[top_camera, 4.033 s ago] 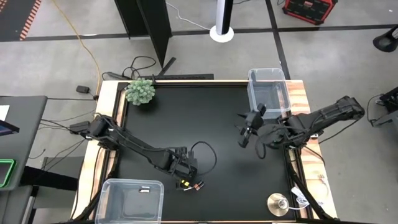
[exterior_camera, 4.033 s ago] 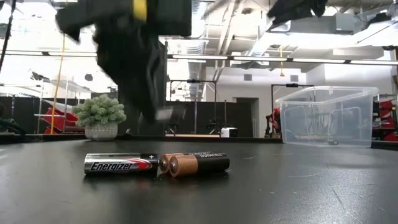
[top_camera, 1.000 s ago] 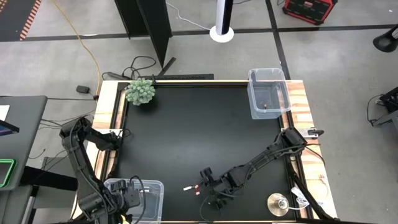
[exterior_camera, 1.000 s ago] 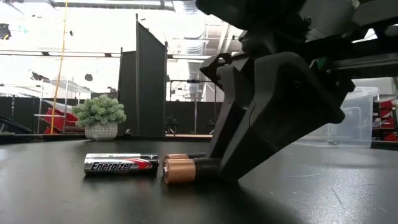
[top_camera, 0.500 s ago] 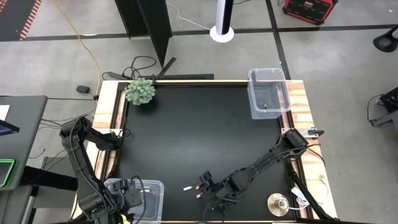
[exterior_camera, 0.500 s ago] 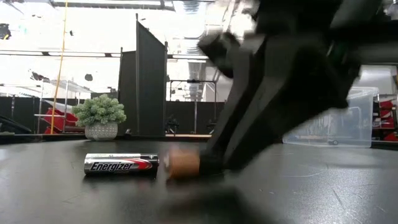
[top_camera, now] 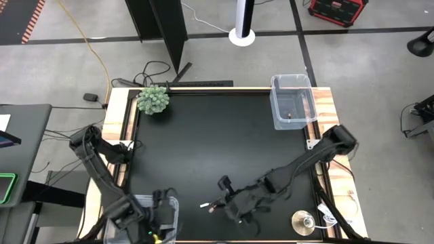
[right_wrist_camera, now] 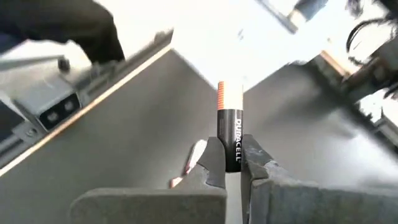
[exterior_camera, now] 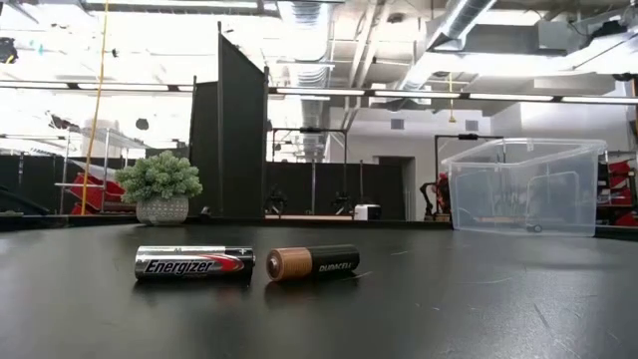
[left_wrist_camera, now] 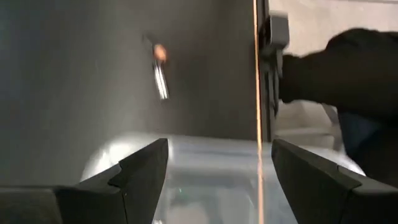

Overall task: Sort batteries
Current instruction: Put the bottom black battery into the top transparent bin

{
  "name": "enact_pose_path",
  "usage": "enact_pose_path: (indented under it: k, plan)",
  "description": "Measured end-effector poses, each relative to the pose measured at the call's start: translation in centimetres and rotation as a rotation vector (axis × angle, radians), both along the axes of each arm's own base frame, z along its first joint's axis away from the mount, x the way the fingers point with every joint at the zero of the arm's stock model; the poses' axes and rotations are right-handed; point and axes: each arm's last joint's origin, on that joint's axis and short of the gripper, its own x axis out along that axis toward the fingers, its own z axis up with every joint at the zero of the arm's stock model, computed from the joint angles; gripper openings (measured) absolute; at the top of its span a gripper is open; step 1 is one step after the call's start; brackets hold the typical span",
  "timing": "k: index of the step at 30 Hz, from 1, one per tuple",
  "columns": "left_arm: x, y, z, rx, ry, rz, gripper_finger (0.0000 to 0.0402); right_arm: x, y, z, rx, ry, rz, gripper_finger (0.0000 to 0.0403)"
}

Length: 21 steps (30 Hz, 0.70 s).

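Note:
Two batteries lie on their sides on the black table near its near edge: a silver-and-black Energizer (exterior_camera: 194,263) and a dark Duracell (exterior_camera: 312,263) with a copper end. Both also show in the high view, the whitish battery (top_camera: 205,205) leftmost. Just above them my right gripper (right_wrist_camera: 231,163) is shut on a second dark, copper-ended battery (right_wrist_camera: 229,121). In the high view my right gripper (top_camera: 225,202) is at the near middle. My left gripper (left_wrist_camera: 217,163) stands open over the clear bin (left_wrist_camera: 205,168) at the near left corner, with nothing between its fingers. My right gripper pinches the battery's dark end (right_wrist_camera: 231,155) between its two fingertips. The battery lies along the fingers and sticks out ahead of them, copper end (right_wrist_camera: 227,93) farthest from the gripper. It is lifted clear of the table, above the two batteries left lying there.
A second clear bin (top_camera: 293,102) stands at the far right corner with a small item inside. A potted plant (top_camera: 152,99) sits at the far left corner. A round silver disc (top_camera: 302,221) lies on the table's near right corner. The near-left bin (top_camera: 169,207) is under my left arm.
My right gripper has risen from the table out of the low view, taking one dark copper-ended battery up with it. The Energizer and the other dark battery stay lying where they were. My left arm has moved left from the table's near middle to over the near-left bin.

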Motion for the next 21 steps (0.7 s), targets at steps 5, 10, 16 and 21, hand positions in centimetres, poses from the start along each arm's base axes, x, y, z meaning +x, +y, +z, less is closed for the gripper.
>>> enact_pose_path:
  k: [5,10,16,21]
  plan:
    - [2.8,1.7,0.4,0.068,-0.073,-0.038,0.0280,-2.4,-2.6,5.1,0.138,-0.083,0.119,0.0008]
    - [4.7,3.4,0.5,0.117,-0.096,-0.045,0.0280,-5.2,-5.6,8.1,0.331,-0.082,0.285,0.0008]
    - [6.0,4.5,0.8,0.139,-0.128,-0.049,0.0280,-8.2,-8.0,9.4,0.396,-0.130,0.293,0.0008]
    - [7.0,5.4,0.8,0.135,-0.142,-0.015,0.0280,-10.5,-9.4,9.4,0.264,-0.153,0.015,0.0008]
